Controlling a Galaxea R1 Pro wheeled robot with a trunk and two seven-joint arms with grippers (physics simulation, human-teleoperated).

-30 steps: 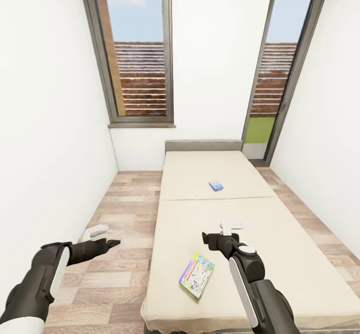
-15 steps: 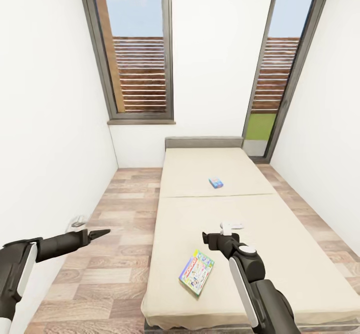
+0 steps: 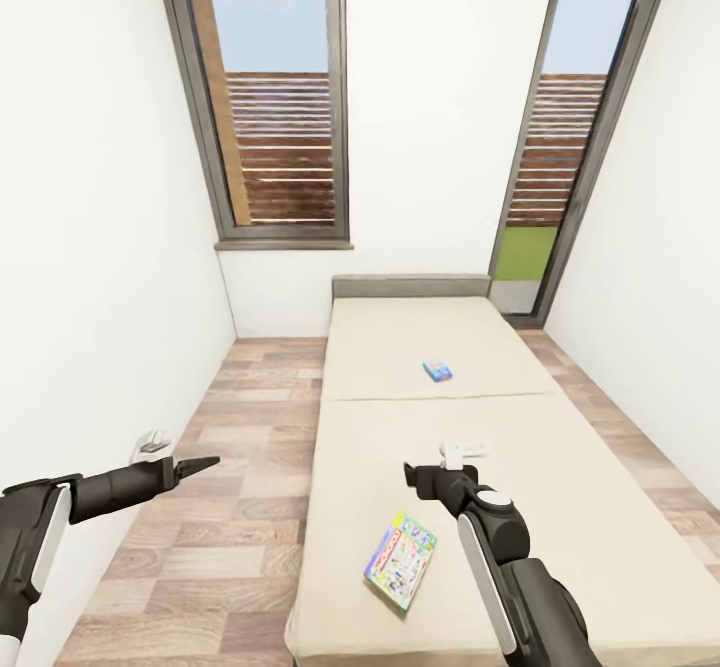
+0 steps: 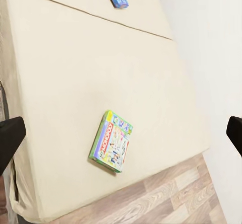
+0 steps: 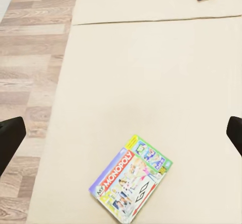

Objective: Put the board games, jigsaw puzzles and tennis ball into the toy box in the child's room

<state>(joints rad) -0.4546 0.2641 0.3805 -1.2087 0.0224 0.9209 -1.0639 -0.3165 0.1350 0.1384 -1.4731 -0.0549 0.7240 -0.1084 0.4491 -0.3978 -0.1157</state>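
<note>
- White walls, tall dark-framed windows (image 3: 285,97) and a wood-plank floor (image 3: 215,507) surround a low bed with a plain beige mattress cover (image 3: 560,507) and a dark grey headboard at the far end; I am parked at its foot.
- Two of the toys I am after lie on that mattress. The larger board game, a flat rectangular box with a busy printed lid and green-yellow edges (image 3: 401,561), sits near the foot of the bed, towards the left edge. The small, mostly blue board game box (image 3: 437,370) lies well beyond it, near the seam across the mattress.
- My right gripper (image 3: 462,450) hovers over the bed, with the large box nearer me and slightly to the left of it. In its wrist view the dark fingers (image 5: 10,141) stand spread wide at the frame edges, nothing between them.
- My left gripper (image 3: 152,442) hangs out over the floor, well apart from the mattress; its fingers (image 4: 9,139) are likewise spread and empty.
- I judge the right arm the nearer one for the large box. Its long axis runs diagonally to the bed's length, so I would turn the wrist to span the short side.
</note>
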